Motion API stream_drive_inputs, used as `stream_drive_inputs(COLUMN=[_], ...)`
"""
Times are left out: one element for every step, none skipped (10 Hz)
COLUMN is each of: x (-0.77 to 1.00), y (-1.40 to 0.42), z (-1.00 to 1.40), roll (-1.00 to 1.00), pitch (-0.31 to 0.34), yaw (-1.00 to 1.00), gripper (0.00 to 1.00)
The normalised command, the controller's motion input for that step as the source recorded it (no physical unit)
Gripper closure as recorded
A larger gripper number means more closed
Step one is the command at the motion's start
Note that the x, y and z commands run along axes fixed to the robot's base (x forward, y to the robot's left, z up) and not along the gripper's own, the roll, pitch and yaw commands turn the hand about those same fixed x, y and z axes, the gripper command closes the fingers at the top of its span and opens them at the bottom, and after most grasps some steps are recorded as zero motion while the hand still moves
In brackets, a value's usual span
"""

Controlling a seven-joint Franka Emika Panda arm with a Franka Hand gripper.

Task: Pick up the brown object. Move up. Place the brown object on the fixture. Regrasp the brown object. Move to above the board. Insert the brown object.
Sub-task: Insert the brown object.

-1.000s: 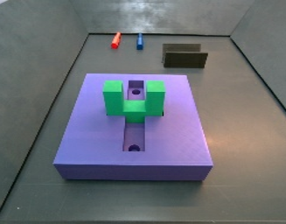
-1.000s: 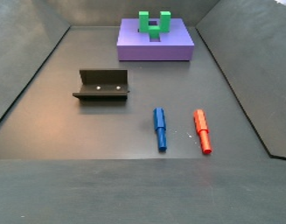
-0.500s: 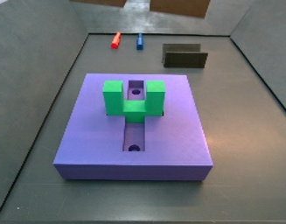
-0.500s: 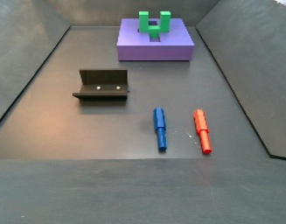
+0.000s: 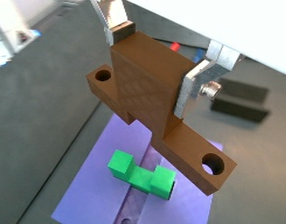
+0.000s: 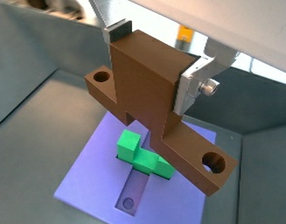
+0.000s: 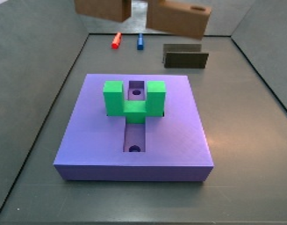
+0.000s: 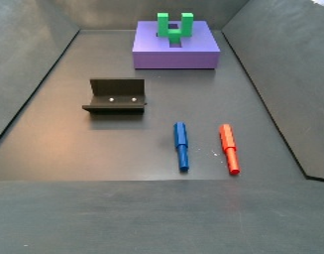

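Carrying the brown object above the board, insertion pending

Clamped between the two silver fingers (image 5: 194, 86) of the gripper (image 5: 155, 63), the brown object (image 5: 156, 101) is held aloft in both wrist views. The fingers are closed against the sides of its upright middle block, and its long bar with the round holes hangs below them. In a side view the brown object (image 7: 178, 16) is seen at the very top of the frame, high over the board. The gripper itself is barely seen there.

The fixture stands empty in both side views, so picking up, placing and regrasping are judged to be done. The move to above the board (image 7: 133, 132) appears to be under way or nearly complete: in a wrist view the board (image 6: 104, 179) and its green U-shaped block (image 6: 142, 155) lie directly beneath the held piece. Insertion into the central groove (image 7: 135, 136) is left.

The floor (image 8: 125, 149) is a dark grey, matte surface bounded by low grey walls. A blue marker (image 8: 181, 145) and a red marker (image 8: 229, 148) lie side by side on it, well apart from the board. Nothing more of the room can be told.
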Motion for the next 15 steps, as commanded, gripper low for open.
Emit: stream_drive_inputs(x=[-0.01,0.0,0.0,0.0,0.0,0.0,0.0,0.0,0.0,0.0,0.0,0.0,0.0,0.0,0.0], y=[-0.05,-0.08,-0.02,-0.01,0.0,0.0,0.0,-0.23,-0.15,-0.11,-0.07,-0.07,-0.07,-0.06,-0.14], z=[-0.26,-0.31,-0.29,-0.36,-0.34,-0.33,-0.33,-0.27,-0.26,-0.15,-0.17,-0.16,-0.18,-0.26,-0.23], roll=[-0.13,-0.04,-0.03,-0.01,0.0,0.0,0.0,0.0,-0.06,-0.12,-0.15,-0.15,-0.13,-0.11,-0.08], pitch=[-0.216,-0.104,0.0,-0.007,0.0,0.0,0.0,-0.019,-0.109,-0.109,-0.163,-0.154,-0.11,-0.149,-0.126], yaw=[-0.99,-1.0,-1.0,-1.0,-1.0,-1.0,-1.0,-0.96,-0.97,-0.96,-0.97,-0.97,-0.98,-1.0,-0.97], gripper=[1.0,1.0,1.0,1.0,1.0,1.0,1.0,1.0,1.0,1.0,1.0,1.0,1.0,1.0,1.0])
